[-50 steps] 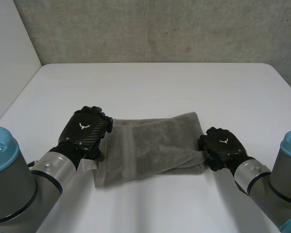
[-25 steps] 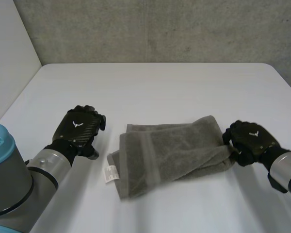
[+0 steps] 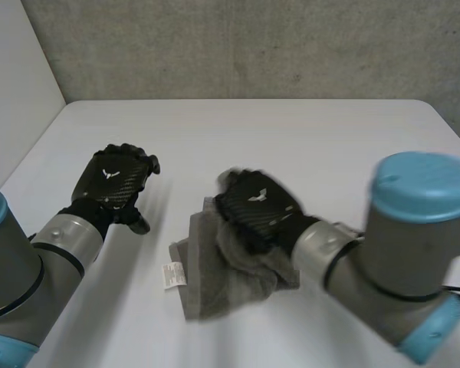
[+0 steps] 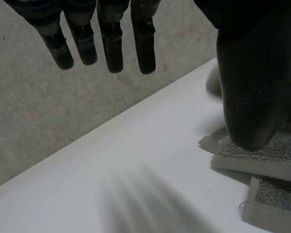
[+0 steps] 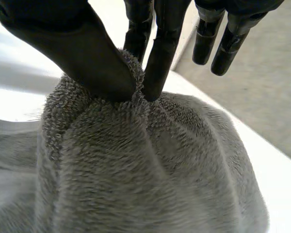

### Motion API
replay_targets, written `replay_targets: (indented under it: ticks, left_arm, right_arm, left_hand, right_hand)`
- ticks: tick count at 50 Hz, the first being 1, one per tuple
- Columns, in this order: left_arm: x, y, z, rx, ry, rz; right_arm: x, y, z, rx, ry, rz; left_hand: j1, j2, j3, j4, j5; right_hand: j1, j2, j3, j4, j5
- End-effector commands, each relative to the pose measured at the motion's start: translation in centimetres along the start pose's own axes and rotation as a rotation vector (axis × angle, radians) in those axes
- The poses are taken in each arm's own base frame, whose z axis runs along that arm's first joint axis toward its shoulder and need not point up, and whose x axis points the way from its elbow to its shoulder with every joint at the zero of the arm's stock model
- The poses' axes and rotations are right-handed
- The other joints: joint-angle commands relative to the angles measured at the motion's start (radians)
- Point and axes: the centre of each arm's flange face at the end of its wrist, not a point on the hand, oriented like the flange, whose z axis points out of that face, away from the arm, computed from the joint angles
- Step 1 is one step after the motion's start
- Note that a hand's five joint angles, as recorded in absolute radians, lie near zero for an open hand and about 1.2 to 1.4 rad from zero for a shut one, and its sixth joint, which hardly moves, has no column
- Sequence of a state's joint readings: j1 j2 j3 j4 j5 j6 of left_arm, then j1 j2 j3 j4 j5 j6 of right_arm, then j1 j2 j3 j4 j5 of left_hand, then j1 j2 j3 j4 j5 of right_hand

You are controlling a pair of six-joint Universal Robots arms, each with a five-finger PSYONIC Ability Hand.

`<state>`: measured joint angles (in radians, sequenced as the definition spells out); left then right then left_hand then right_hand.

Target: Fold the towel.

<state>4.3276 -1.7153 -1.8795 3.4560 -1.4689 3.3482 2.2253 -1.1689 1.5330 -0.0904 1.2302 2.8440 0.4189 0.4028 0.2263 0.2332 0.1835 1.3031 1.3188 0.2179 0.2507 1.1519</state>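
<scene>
Right hand pinches towel edge; left hand, fingers straight, hangs over table.

Holds the left hand out at the left, palm down, fingers straight and a little spread, thumb set apart, grasping nothing. Has the right hand at the middle, forearm angled in from the right. Pinches a ridge of the towel between that hand's thumb and the nearer fingers; leaves the other fingers straight and free.
</scene>
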Motion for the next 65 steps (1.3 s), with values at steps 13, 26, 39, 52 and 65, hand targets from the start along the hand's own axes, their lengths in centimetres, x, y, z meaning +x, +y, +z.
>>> replay_targets:
  ticks: [13, 26, 39, 52, 65]
  left_arm:
    - [-0.2, -0.6, 0.6, 0.025, -0.01, -0.018]
    - [0.1, -3.0, 2.0, 0.109, 0.01, -0.147]
    - [4.8, -2.4, 2.8, 0.083, 0.144, -0.218]
    - [9.0, 3.1, 3.3, -0.079, 0.231, -0.198]
    - [8.7, 6.5, 2.6, -0.192, 0.167, -0.146]
  right_arm:
    - [-5.8, 4.3, 3.3, -0.103, -0.119, 0.002]
    - [-0.7, -0.5, -0.8, -0.009, 0.049, 0.121]
    - [6.4, 1.2, -3.1, -0.124, 0.239, 0.327]
    - [7.0, 6.1, -0.1, -0.198, 0.244, 0.447]
    - [6.0, 8.8, 1.6, -0.245, 0.223, 0.554]
  left_hand:
    - [-0.117, -0.101, -0.052, -0.059, -0.056]
    - [-0.179, -0.163, -0.052, -0.059, -0.118]
    - [-0.176, -0.16, -0.052, -0.059, -0.115]
    - [-0.164, -0.148, -0.052, -0.059, -0.103]
    - [-0.164, -0.148, -0.052, -0.059, -0.103]
  right_hand:
    - [-0.319, -0.334, -0.043, -0.076, -0.342]
    - [-1.129, -1.144, -0.043, -0.076, -1.152]
    - [-1.129, -1.144, -0.043, -0.076, -1.152]
    - [-1.129, -1.144, -0.043, -0.076, -1.152]
    - [-1.129, -1.144, -0.043, -0.076, -1.152]
